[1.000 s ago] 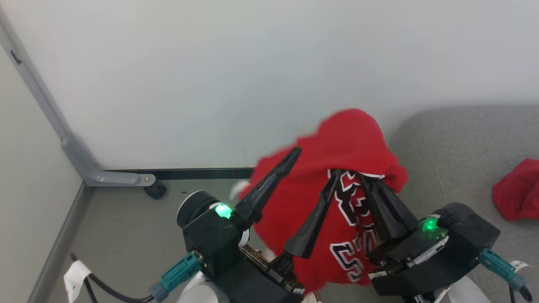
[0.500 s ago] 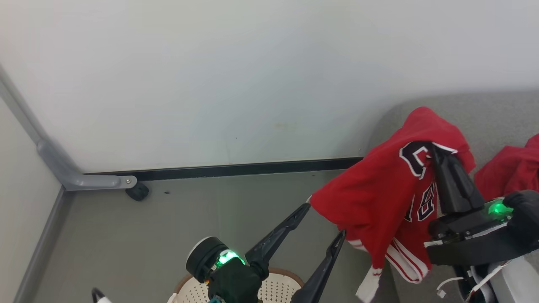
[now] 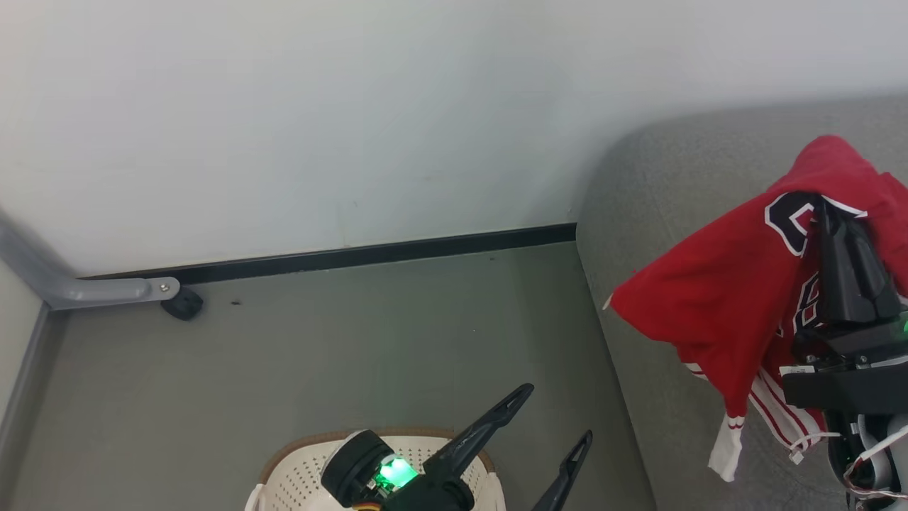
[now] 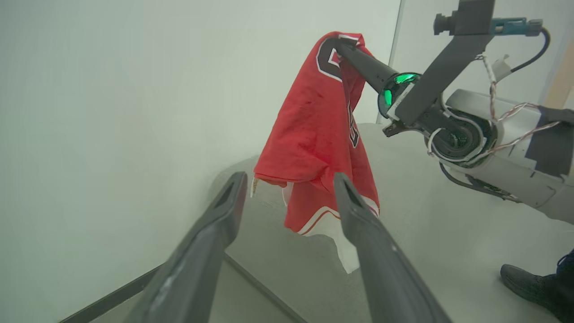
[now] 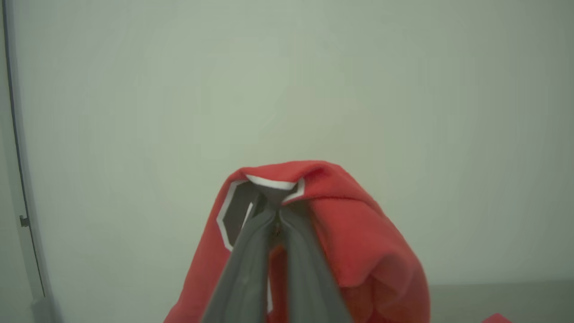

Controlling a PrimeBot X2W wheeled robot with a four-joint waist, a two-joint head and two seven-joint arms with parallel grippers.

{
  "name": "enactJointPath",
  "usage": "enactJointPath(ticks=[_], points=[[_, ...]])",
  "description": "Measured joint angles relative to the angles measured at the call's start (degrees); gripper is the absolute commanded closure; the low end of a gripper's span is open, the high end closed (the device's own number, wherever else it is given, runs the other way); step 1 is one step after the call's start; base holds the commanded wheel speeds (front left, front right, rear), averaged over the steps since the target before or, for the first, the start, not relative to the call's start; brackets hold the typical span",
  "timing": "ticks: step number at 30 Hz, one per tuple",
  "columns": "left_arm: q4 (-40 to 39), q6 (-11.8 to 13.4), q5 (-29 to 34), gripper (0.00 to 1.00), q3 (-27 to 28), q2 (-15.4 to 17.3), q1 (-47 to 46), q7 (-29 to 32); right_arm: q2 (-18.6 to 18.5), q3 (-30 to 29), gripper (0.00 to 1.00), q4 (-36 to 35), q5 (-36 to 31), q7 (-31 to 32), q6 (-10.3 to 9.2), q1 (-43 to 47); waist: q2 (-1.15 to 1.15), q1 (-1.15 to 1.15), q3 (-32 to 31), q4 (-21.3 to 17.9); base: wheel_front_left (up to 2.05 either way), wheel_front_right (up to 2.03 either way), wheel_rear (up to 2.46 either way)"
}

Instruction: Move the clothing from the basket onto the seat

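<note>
A red garment of the clothing (image 3: 716,298) with black-and-white lettering and white-striped hem hangs from my right gripper (image 3: 826,206), which is shut on it above the grey seat (image 3: 660,177). The left wrist view shows the clothing (image 4: 314,134) draping down from that right gripper (image 4: 345,45) over the seat (image 4: 417,233). In the right wrist view the fingers pinch the clothing (image 5: 358,224) at my right gripper (image 5: 276,208). My left gripper (image 3: 557,411) stands open and empty over the basket (image 3: 298,475), at the bottom of the head view.
A pale wall with a black skirting strip (image 3: 355,253) runs behind the grey floor. A grey frame foot with a black caster (image 3: 181,305) stands at the left. A dark shoe (image 4: 529,280) of a person rests at the far right of the left wrist view.
My right gripper has carried the red garment to the right, from over the basket to above the seat. The left gripper stayed open near the basket. The head camera turned right too.
</note>
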Motion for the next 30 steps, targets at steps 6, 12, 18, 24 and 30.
enactJointPath(ticks=[6,12,18,24,30], points=[[-0.2,0.0,0.8,0.00,-0.6,0.6,0.4,0.0,0.0,-1.4,1.00,-1.1,0.5,-0.3,-0.80,-0.2,0.00,0.00,2.7,-2.0,0.00,0.00,0.00],[-0.5,0.0,2.4,0.00,-0.6,1.5,0.0,0.7,0.0,-3.1,1.00,-1.5,1.2,-0.5,-1.43,-0.9,0.00,0.00,5.7,-4.6,0.00,0.00,0.00],[-0.9,-0.1,3.1,0.00,-0.5,1.8,-2.1,1.6,-0.3,-6.1,1.00,-0.2,2.8,-0.9,-1.45,-4.8,0.00,0.01,9.1,-7.3,0.00,0.00,0.00],[-1.2,-1.0,3.8,0.00,-0.5,2.4,-4.3,3.0,-2.3,-9.4,1.00,3.3,4.7,-0.9,-1.41,-11.2,0.00,0.01,12.9,-9.8,0.00,0.00,0.00],[-1.2,-1.6,4.2,0.00,-0.7,2.4,-7.0,3.7,-5.0,-12.5,1.00,6.9,5.7,-1.0,-1.13,-20.0,0.00,0.00,16.9,-11.6,0.00,0.00,0.00]])
